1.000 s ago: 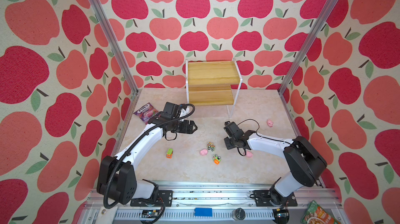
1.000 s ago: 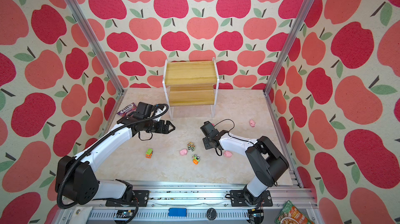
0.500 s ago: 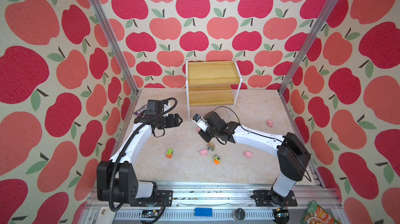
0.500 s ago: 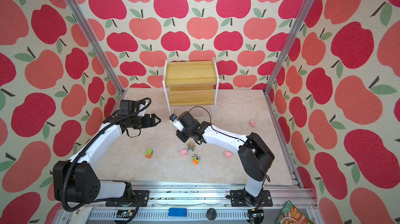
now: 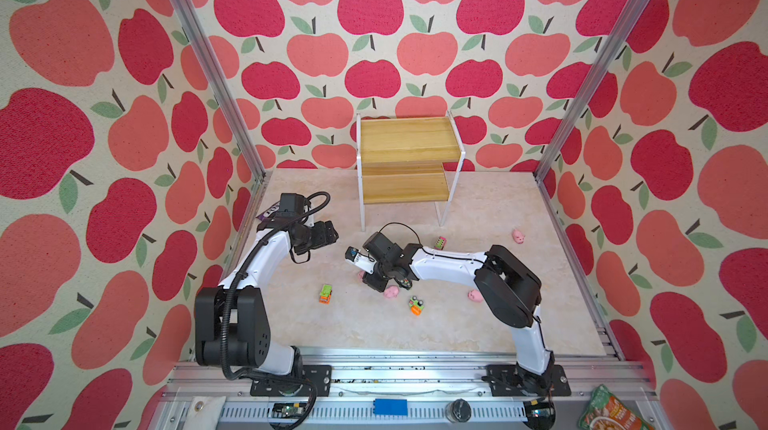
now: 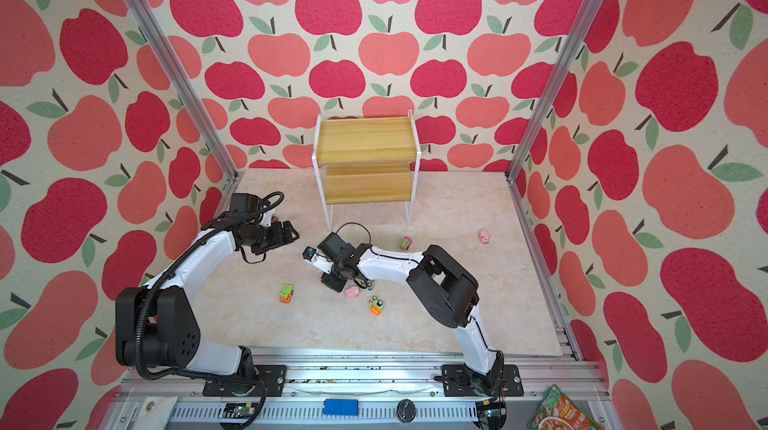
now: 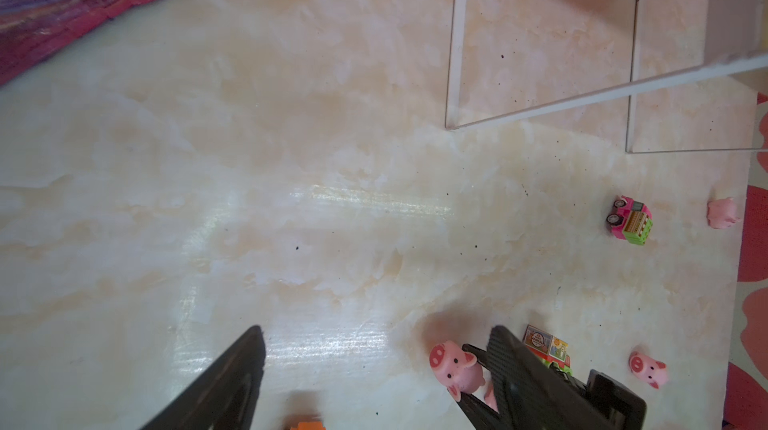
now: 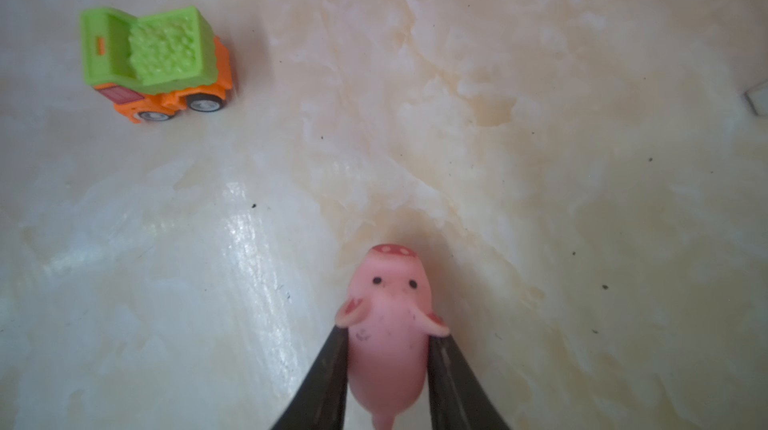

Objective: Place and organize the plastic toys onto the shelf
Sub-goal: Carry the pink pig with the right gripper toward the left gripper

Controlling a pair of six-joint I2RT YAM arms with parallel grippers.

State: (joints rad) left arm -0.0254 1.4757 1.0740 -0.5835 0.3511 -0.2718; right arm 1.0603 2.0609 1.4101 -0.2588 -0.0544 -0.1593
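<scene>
My right gripper (image 8: 388, 334) is shut on a pink pig (image 8: 388, 311), snout pointing away, low over the table; in a top view it sits mid-table (image 5: 366, 277). My left gripper (image 7: 376, 338) hangs open and empty to its left (image 5: 329, 234). Loose on the table lie a green-orange truck (image 5: 326, 295), another pig (image 5: 391, 292), an orange-green vehicle (image 5: 415, 305), a third pig (image 5: 474, 295), a pink-green vehicle (image 5: 440, 243) and a far-right pig (image 5: 518, 236). The shelf (image 5: 405, 145) stands at the back with both boards bare.
A purple candy bag (image 5: 270, 212) lies at the left wall behind my left arm. The shelf's thin white legs (image 7: 455, 54) stand just beyond my left gripper. A yellow-red vehicle (image 7: 548, 349) shows behind the right finger (image 7: 505, 349) in the left wrist view.
My right arm has swung from the right side to the middle of the table with the pig between its fingers. My left gripper has drawn back to the left, still open.
</scene>
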